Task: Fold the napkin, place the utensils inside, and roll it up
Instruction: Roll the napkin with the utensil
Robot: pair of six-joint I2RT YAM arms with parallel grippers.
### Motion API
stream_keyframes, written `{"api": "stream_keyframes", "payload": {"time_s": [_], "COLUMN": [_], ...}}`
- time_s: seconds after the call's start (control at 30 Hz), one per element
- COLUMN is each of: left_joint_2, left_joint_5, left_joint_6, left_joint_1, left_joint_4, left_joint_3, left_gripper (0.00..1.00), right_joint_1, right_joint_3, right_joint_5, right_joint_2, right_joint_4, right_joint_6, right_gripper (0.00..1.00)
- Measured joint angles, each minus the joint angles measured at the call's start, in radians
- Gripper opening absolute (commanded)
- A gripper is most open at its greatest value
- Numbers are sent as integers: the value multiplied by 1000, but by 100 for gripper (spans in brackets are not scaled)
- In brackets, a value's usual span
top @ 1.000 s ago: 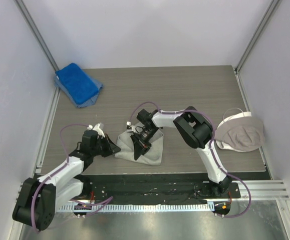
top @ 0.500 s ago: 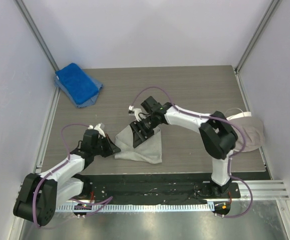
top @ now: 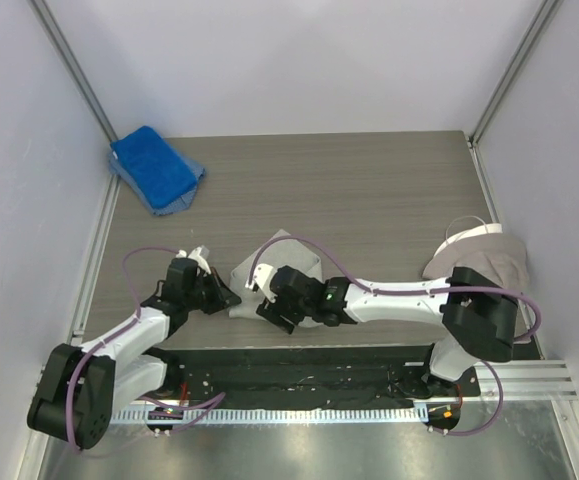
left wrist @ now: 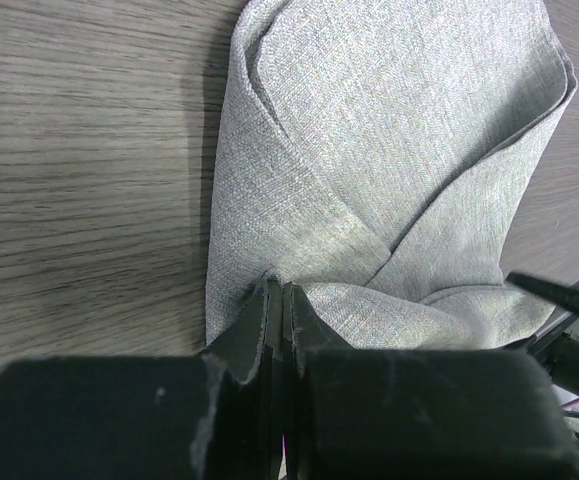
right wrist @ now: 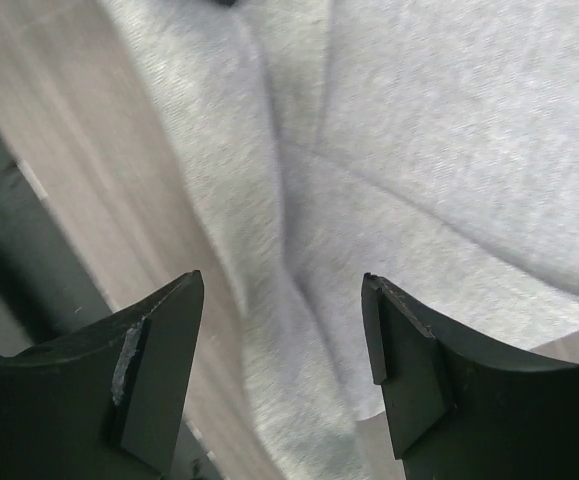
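The light grey napkin (top: 281, 256) lies folded near the table's front edge, one corner pointing away from me. My left gripper (top: 225, 297) is shut on its left corner; in the left wrist view the black fingertips (left wrist: 269, 300) pinch a fold of the napkin (left wrist: 389, 140). My right gripper (top: 273, 312) hangs open over the near edge of the cloth. In its wrist view the two fingers (right wrist: 159, 350) stand wide apart above the napkin (right wrist: 439, 130) with nothing between them. The utensils are out of view.
A bright blue towel (top: 155, 167) lies at the far left corner. A beige-grey cloth with a white edge (top: 481, 266) sits at the right edge. The right arm stretches low across the front, next to the black rail (top: 309, 372).
My right gripper opened, let go of the napkin and rose a little, turning nearly in place. The napkin now reaches farther back. The left gripper stayed in place.
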Motion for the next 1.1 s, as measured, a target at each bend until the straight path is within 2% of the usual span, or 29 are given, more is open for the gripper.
{"api": "stream_keyframes", "payload": {"time_s": [0.17, 0.43, 0.57, 0.6, 0.8, 0.97, 1.0, 1.07, 1.1], "left_joint_2": [8, 16, 23, 24, 38, 41, 41, 37, 29], "left_joint_5": [0, 0, 1, 1, 1, -11, -19, -35, -48], "left_joint_6": [0, 0, 0, 0, 3, 18, 23, 34, 34], "left_joint_1": [0, 0, 0, 0, 0, 0, -1, -1, -1], "left_joint_4": [-9, -13, -13, -13, -15, -39, -47, -56, -58], "left_joint_3": [8, 13, 16, 17, 28, 51, 60, 75, 78], "left_gripper": [0, 0, 0, 0, 0, 14, 23, 31, 40], "right_joint_1": [-3, -12, -39, -51, -121, -177, -188, -208, -217], "right_joint_3": [-3, 1, 25, 36, 106, 173, 189, 226, 240], "right_joint_5": [58, -4, -56, -79, -251, -407, -433, -479, -496], "right_joint_2": [28, 77, 106, 118, 188, 242, 255, 283, 294], "right_joint_4": [64, 72, 64, 56, -13, -92, -111, -155, -174], "right_joint_6": [-33, -54, -56, -55, -45, -22, -13, 4, 11], "right_gripper": [68, 61, 49, 43, 30, 18, 18, 17, 17]}}
